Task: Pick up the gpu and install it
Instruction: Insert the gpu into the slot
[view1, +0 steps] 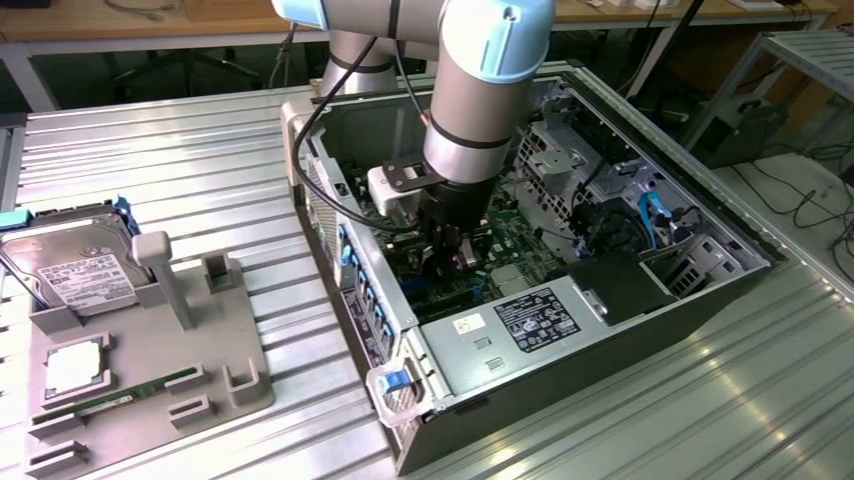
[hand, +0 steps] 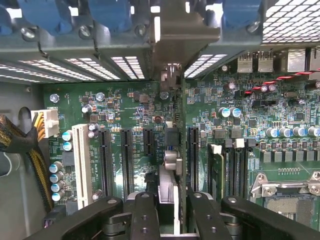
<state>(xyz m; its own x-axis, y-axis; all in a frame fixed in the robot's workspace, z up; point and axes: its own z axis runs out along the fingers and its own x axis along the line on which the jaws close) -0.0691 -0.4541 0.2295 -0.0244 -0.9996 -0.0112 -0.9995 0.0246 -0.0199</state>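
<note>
Inside computer case (view1: 641, 190), gpu (hand: 170, 165) stands edge-on between closed fingers (hand: 145, 215).

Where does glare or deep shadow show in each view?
Exterior view: glare streaks the ribbed table; the case interior under the arm is dim. Wrist view: the vent slots are blown out white, the board is evenly lit, and the gripper, closed on the gpu, is dark.

A robotics lab or workshop: an open computer case (view1: 534, 300) on a ribbed metal table (view1: 160, 160), workbenches (view1: 134, 25) and cables (view1: 814, 200) behind.
</note>
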